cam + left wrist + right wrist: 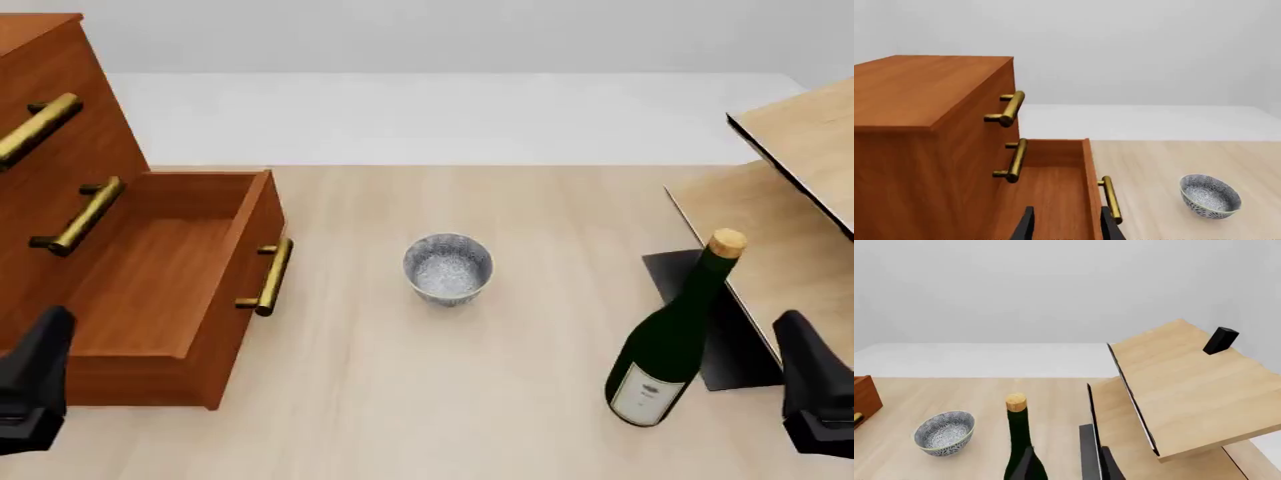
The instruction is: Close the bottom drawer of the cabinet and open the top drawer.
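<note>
Standing at the table's left side is the cabinet, a reddish-brown chest of three stacked drawers. Its bottom drawer is pulled well out over the tabletop, and the wooden floor inside it looks bare; nothing lies in the part I can see. A brass bar handle sits on its front face. The top drawer is flush with the cabinet front, shut, so its inside is hidden, and the middle drawer below it is likewise pushed in.

Out on the pale wooden table, near the middle and well apart from the open drawer, sits a small patterned bowl. It stands upright, and it appears to hold nothing. Further right stands a dark green wine bottle with a cork in its neck and a pale label low on its body, just beside a plywood shelf unit. A small black block rests on the top board of that shelf.

The left gripper hangs above the open drawer, its two dark fingers parted with nothing between them, both well away from the drawer's handle. The right gripper is near the bottle and the shelf's edge, its fingers also spread and holding nothing.
</note>
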Available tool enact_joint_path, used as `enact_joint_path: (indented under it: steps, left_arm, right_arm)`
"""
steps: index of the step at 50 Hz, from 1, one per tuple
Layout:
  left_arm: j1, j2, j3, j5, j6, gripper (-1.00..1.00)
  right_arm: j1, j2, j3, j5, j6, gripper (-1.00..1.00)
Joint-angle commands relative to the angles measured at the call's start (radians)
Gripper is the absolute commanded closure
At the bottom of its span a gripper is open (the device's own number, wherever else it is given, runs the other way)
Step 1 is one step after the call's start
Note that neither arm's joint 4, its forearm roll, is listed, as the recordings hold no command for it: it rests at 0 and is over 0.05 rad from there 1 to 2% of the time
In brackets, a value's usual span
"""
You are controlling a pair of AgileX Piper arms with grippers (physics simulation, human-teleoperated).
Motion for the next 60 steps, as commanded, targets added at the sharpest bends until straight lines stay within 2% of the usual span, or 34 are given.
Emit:
enact_joint_path:
  steps: [1,15,25,27,28,33,35,36,45,49,53,54,56,59,60]
  left_arm:
    - [0.011,0.008,0.023,-0.027,0.011,-1.0]
    - [0.011,0.009,0.024,-0.026,0.013,-1.0]
    - [0.003,0.031,0.016,-0.029,-0.013,-1.0]
    - [-0.004,0.045,0.011,-0.036,-0.007,-1.0]
    - [-0.01,0.062,0.005,-0.04,0.023,-1.0]
    - [-0.023,0.083,-0.024,-0.036,-0.004,-1.0]
    - [-0.025,0.115,-0.046,-0.045,-0.006,-1.0]
    - [-0.025,0.112,-0.073,-0.03,-0.038,-1.0]
    - [-0.081,0.188,-0.22,0.023,-0.007,-1.0]
    - [-0.099,0.28,-0.288,0.029,0.013,-1.0]
    - [-0.121,0.321,-0.355,0.055,-0.009,-1.0]
    - [-0.118,0.355,-0.38,0.067,-0.031,-1.0]
    - [-0.102,0.387,-0.414,0.091,-0.026,-1.0]
    - [-0.101,0.413,-0.463,0.131,-0.066,-1.0]
    - [-0.094,0.432,-0.472,0.141,-0.06,-1.0]
  right_arm:
    - [0.0,0.008,-0.001,-0.005,0.0,-1.0]
    - [0.003,0.007,0.0,-0.007,-0.002,-1.0]
    - [0.003,0.004,0.001,-0.006,-0.002,-1.0]
    - [0.003,0.004,0.001,-0.006,-0.002,-1.0]
    - [0.002,0.005,0.001,-0.006,-0.001,-1.0]
    - [0.001,0.006,0.001,-0.008,0.002,-1.0]
    - [0.0,0.006,0.001,-0.009,0.002,-1.0]
    - [-0.001,0.006,0.001,-0.01,0.002,-1.0]
    - [-0.001,0.007,0.001,-0.009,0.004,-1.0]
    - [-0.002,0.007,0.001,-0.009,0.005,-1.0]
    - [-0.003,0.005,0.001,-0.007,0.006,-1.0]
    - [-0.003,0.005,0.001,-0.007,0.006,-1.0]
    - [-0.004,0.006,0.001,-0.007,0.007,-1.0]
    - [-0.006,0.011,0.001,-0.011,0.011,-1.0]
    - [-0.007,0.013,0.001,-0.013,0.012,-1.0]
